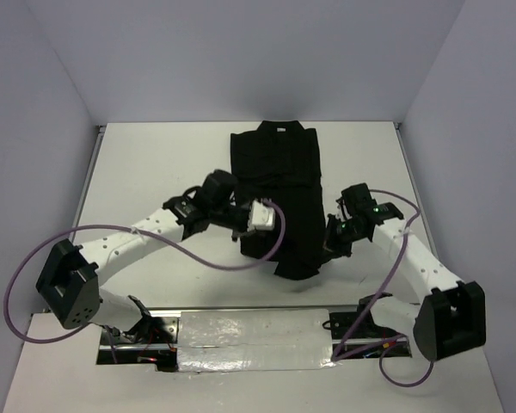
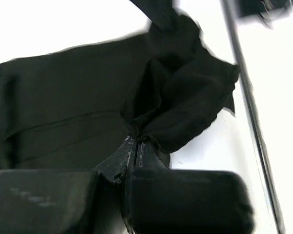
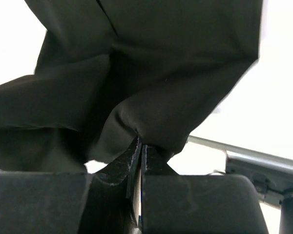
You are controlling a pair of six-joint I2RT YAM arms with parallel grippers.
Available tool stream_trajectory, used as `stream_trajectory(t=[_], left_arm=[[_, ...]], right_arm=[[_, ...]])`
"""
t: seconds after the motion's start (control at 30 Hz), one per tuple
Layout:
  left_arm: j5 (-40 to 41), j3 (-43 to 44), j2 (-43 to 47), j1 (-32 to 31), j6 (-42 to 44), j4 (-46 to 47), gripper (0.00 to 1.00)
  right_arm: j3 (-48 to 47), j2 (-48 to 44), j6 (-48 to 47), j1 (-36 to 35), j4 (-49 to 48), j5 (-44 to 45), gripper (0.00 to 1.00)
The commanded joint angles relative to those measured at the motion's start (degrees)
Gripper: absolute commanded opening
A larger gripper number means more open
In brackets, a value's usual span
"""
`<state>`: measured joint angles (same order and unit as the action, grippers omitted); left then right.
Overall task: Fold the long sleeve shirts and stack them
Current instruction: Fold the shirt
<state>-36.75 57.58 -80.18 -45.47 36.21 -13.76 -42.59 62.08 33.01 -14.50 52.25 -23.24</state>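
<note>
Left gripper (image 2: 136, 141) and right gripper (image 3: 139, 138) are both pinched tight on the near end of the black shirt (image 1: 279, 172) (light, floppy, drapes everywhere), so grabbing edges seems smartest.

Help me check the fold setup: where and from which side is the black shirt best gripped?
Probably at its near hem corners, one from each side. The shirt lies lengthwise with its white tag at the far end, so the near edge is free to lift over. The left gripper and right gripper are pinched shut on bunched cloth there.
</note>
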Motion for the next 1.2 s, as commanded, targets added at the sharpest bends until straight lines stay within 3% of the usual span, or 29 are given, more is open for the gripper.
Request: stream_trajectory(t=[0.0,0.13,0.3,0.43,0.83,1.17], left_arm=[[-4.73,6.65,-2.42,6.42,-11.39,-1.19,0.0],[-3.42,13.68,-7.61,13.38,-18.71,1.01,0.0],[3.08,22.04,-14.55,16.9,-16.96,-1.26,0.0],[5.11,27.04,-20.08,19.19,-17.39,-3.03,0.0],[10.65,30.22,-27.74,22.36,-15.64,0.84,0.0],[13.01,30.48,-32.75,23.24,-12.83,5.31,0.0]], right_arm=[[-6.0,6.35,-3.83,3.07,-2.32,-2.85,0.0],[-16.63,13.92,-5.68,7.37,-3.73,-2.25,0.0],[-30.33,26.67,-7.35,8.26,-4.17,-1.01,0.0],[-36.15,34.05,-7.52,8.96,-4.88,-2.5,0.0],[-50.3,51.19,-6.03,11.07,-5.31,-3.12,0.0],[-57.07,57.97,-5.16,11.86,-4.26,0.39,0.0]])
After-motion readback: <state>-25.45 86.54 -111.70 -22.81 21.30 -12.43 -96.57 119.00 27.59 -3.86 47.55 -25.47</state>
